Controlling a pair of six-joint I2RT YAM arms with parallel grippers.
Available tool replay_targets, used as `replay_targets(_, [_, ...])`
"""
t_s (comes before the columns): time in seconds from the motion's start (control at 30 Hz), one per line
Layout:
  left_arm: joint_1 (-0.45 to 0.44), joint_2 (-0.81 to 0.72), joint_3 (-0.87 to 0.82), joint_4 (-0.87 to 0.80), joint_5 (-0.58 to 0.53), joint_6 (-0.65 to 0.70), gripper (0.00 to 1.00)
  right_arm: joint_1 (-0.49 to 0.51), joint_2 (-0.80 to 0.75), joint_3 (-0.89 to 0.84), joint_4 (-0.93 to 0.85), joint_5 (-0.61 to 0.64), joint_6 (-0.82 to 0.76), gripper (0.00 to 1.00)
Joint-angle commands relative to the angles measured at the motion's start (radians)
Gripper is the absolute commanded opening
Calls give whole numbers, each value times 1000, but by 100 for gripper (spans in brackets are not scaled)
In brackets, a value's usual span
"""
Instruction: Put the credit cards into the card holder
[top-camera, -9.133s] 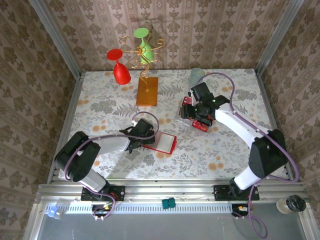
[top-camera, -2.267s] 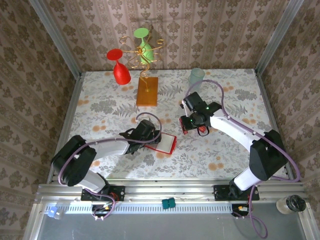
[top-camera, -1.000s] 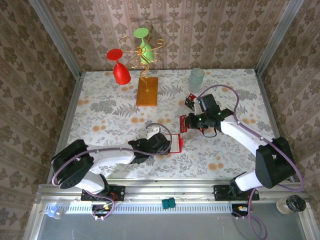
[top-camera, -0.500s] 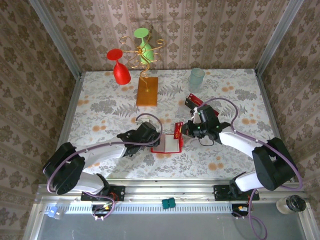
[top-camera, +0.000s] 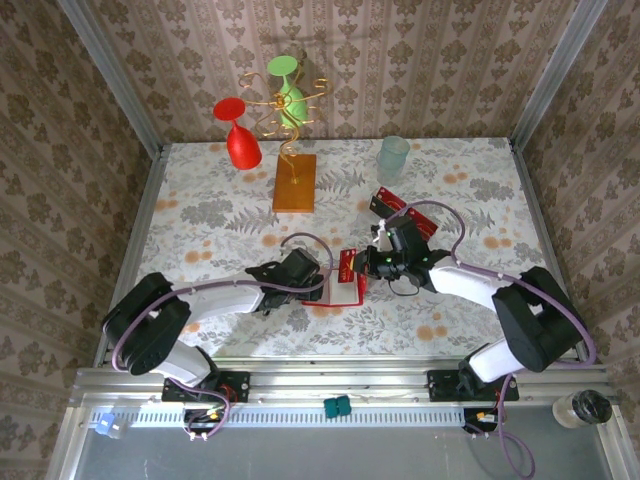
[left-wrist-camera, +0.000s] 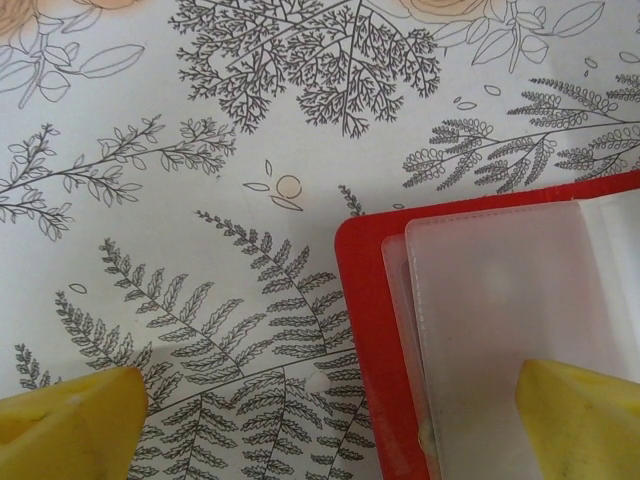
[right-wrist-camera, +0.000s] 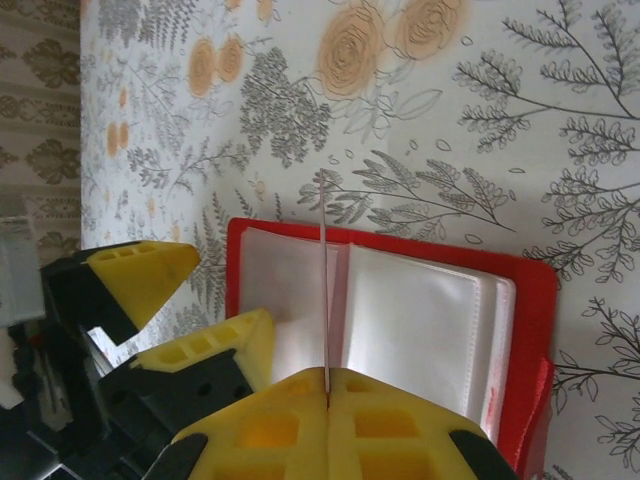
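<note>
Top external: left gripper (top-camera: 308, 277) sits at the near-left edge of the card holder (top-camera: 346, 290), which lies open on the desk (top-camera: 200, 205), pale pockets up. Left wrist: jaws spread wide, one yellow fingertip (left-wrist-camera: 70, 420) over bare desk, the other over a clear pocket; cannot tell if it touches. Right gripper (top-camera: 372, 263) is just beyond the holder, jaws pinching one credit card (top-camera: 348, 264). Right wrist: the card is edge-on, upright, over the holder's middle between the pocket leaves; contact with the holder unclear. Farther right, a stack of credit cards (top-camera: 400, 208) lies on the desk, count unclear. Far side: green cup (top-camera: 392, 155), orange-brown block (top-camera: 294, 183) with gold wire, red glass (top-camera: 238, 135), green glass (top-camera: 288, 88).
</note>
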Motion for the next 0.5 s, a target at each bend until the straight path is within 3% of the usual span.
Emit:
replay_targets(0.0, [-9,-1,-5,6,-22,-8,96,6,23,-21,39,2,12,0])
replay_targets(0.47, [-21,-16,-71,-9,-67,-72,95,8,35,-46,73,-7,21,0])
